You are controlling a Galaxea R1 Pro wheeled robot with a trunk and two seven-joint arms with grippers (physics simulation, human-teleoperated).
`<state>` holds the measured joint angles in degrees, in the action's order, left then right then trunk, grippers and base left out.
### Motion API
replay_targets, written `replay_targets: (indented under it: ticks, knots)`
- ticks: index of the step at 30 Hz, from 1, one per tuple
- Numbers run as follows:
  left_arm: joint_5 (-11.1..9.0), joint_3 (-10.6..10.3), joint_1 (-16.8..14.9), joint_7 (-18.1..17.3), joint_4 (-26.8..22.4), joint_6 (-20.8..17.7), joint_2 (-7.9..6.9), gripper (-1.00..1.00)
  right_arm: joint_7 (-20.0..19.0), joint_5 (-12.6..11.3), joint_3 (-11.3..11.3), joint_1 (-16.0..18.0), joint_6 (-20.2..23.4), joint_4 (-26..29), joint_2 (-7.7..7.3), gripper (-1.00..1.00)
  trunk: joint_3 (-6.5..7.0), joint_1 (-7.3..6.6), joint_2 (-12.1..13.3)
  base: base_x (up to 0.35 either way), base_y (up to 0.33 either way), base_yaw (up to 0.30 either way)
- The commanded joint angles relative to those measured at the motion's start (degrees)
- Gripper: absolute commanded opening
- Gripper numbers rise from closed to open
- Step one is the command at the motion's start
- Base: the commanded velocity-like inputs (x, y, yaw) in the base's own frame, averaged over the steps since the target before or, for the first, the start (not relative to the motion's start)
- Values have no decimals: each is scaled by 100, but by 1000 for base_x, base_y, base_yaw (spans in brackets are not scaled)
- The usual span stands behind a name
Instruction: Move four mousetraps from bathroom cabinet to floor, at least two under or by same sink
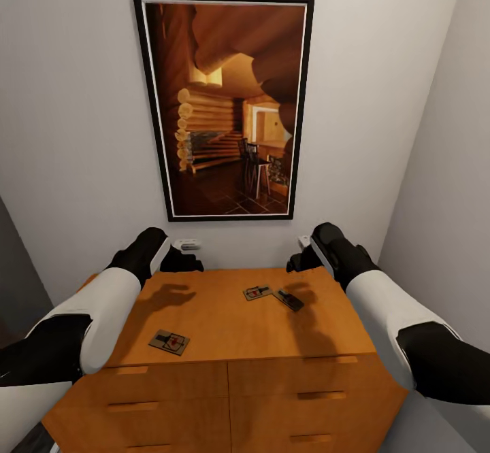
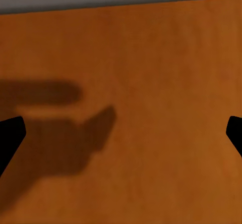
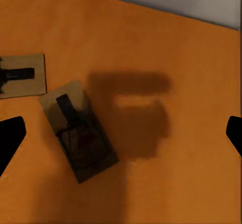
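Three mousetraps (image 1: 169, 342) lie on cabinet (image 1: 224, 317) top, one at 7 o'clock, two touching near 1; both tools spread wide & empty, so drop right tool (image 1: 304, 260) squarely over shaded trap (image 3: 78, 130), pinch its long edges.

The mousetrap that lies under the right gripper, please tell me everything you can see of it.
The mousetrap is a small flat rectangular board that looks like brown wood, with dark thin wire parts and a faint red mark on top. It lies flat on the cabinet top, turned at an angle to the cabinet's edges, in the shadow of the right arm. A second mousetrap lies close beside it; the head view cannot settle whether their corners touch. The right gripper hangs above, open, holding nothing.
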<state>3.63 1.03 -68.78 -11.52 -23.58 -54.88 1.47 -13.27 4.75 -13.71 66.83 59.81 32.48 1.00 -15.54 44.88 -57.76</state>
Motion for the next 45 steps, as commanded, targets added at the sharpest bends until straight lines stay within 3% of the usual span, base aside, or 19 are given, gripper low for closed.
replay_targets:
  ticks: [1, 14, 33, 40, 45]
  knots:
    - [40, 11, -4, -31, -7, -22, 2, 100, -60, 55, -23, 5, 19, 73, 3, 100, -8, 1, -5, 0, 0, 0]
    - [47, 11, -4, -34, -8, -22, 2, 100, -149, 13, -44, 3, 19, 338, 60, 100, -8, 1, -5, 0, 0, 0]
    - [47, 11, -4, -35, -8, -22, 2, 100, -233, -51, -72, 4, 19, 278, 2, 100, -8, 1, -5, 0, 0, 0]
    - [44, 11, -4, -35, -7, -22, 2, 100, -489, -47, -104, 3, 19, 270, -29, 100, -8, 1, -5, 0, 0, 0]
    - [44, 11, -4, -35, -7, -22, 2, 100, -863, -33, -241, 1, 19, 268, -148, 100, -8, 1, -5, 0, 0, 0]
